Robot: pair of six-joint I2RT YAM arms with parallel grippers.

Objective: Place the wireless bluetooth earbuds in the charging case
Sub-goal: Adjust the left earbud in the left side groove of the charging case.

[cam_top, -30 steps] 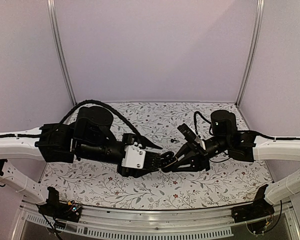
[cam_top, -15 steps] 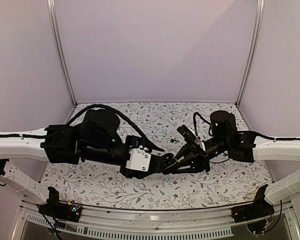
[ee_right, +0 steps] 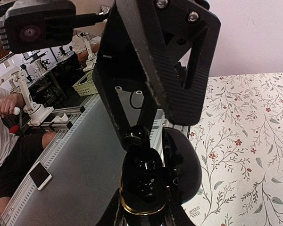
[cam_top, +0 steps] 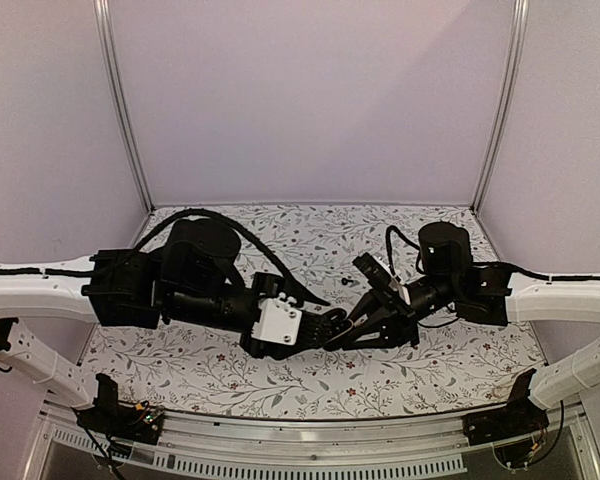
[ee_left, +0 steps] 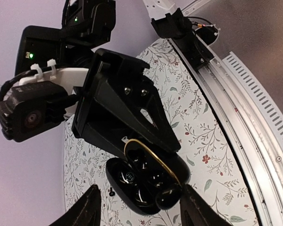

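Though its wells were too dark to read, the open charging case (ee_right: 144, 186) sat clamped in the right gripper (ee_right: 144, 216); the left gripper (ee_left: 140, 190) straddled it, fingers apart (contact unclear); one earbud (cam_top: 346, 282) lay just beyond both.

Listed for you, operator:
- Tabletop (cam_top: 310, 232): white covering printed with leafy sprigs and small red flowers.
- Walls (cam_top: 310, 100): plain pale lilac, at the back and both sides.
- Two aluminium posts (cam_top: 120, 110) at the rear corners.
- Slotted aluminium rail (cam_top: 310, 440) along the near edge.
- Beyond it, in your right wrist view:
  - a seated person in a white shirt (ee_right: 1, 139)
  - a phone (ee_right: 40, 175) lying flat on a grey surface (ee_right: 80, 155)
  - a green basket (ee_right: 87, 84)
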